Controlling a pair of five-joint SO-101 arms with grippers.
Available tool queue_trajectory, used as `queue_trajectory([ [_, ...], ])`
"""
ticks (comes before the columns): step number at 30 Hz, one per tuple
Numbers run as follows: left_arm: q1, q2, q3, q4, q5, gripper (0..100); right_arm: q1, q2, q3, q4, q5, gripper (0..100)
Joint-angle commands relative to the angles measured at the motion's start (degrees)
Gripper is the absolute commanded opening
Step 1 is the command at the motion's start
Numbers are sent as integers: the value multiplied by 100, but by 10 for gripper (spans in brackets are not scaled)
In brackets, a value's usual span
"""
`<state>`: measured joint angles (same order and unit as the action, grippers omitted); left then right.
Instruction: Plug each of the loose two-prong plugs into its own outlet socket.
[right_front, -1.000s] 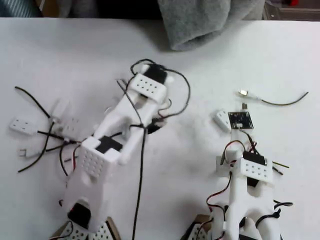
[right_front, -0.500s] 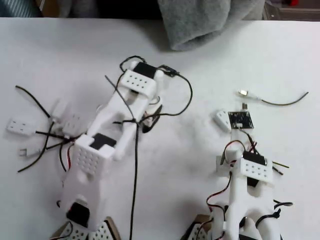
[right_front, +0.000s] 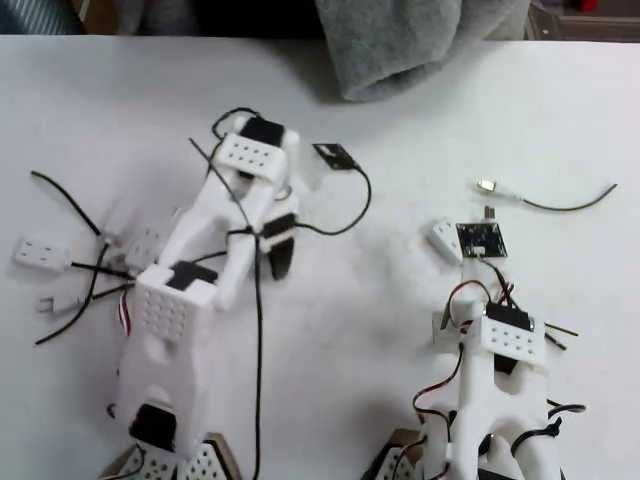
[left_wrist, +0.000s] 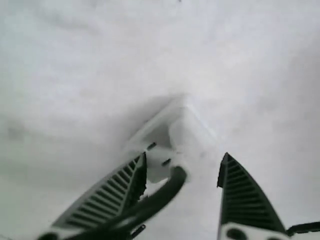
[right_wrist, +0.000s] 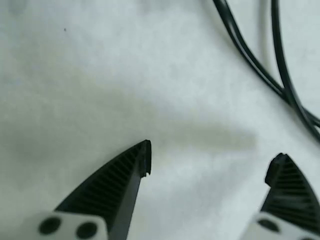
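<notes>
The left gripper (left_wrist: 184, 160) has its two dark fingers (left_wrist: 115, 195) apart. A white block (left_wrist: 182, 132) sits between them, in the lower middle of the left wrist view. The block has two small dark marks on one side. One finger is right up against it, and there is a gap on the other side. The block is not pinched. A thick black cord (left_wrist: 160, 195) runs across in front of the block.

The right gripper (right_wrist: 212, 157) is wide open over the white table (right_wrist: 100, 75). Two black cords (right_wrist: 275, 40) run down the upper right of the right wrist view.

In the high view, the left arm (right_front: 190, 290) goes from the lower left up toward the middle. The right arm (right_front: 495, 380) is in the lower right. A white socket block (right_front: 40, 253) lies flat at the far left. Small white pieces (right_front: 135, 245) and tangled black cords lie just beside it. On the right side, a small plug (right_front: 487, 186) lies loose on the table. Its thin dark cord (right_front: 570, 209) trails toward the right edge. A grey cloth (right_front: 400, 45) lies at the top middle.
</notes>
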<state>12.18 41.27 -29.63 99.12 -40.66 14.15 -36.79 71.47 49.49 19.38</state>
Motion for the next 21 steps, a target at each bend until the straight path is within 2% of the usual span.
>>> queue_trajectory([
  [1,-277,22,-26,-431,-237,241,13,13,-97,-66,-26,361],
  [4,-400,259,-62,-782,-237,241,-92,13,-88,-66,-26,361],
  [16,-391,321,-62,-1099,-246,239,-84,13,-88,-66,-26,361],
  [18,-391,321,-62,-1187,-237,205,-84,13,-88,-66,-26,361],
  [21,-365,321,-62,-1451,-237,78,-84,13,-88,-66,-35,361],
])
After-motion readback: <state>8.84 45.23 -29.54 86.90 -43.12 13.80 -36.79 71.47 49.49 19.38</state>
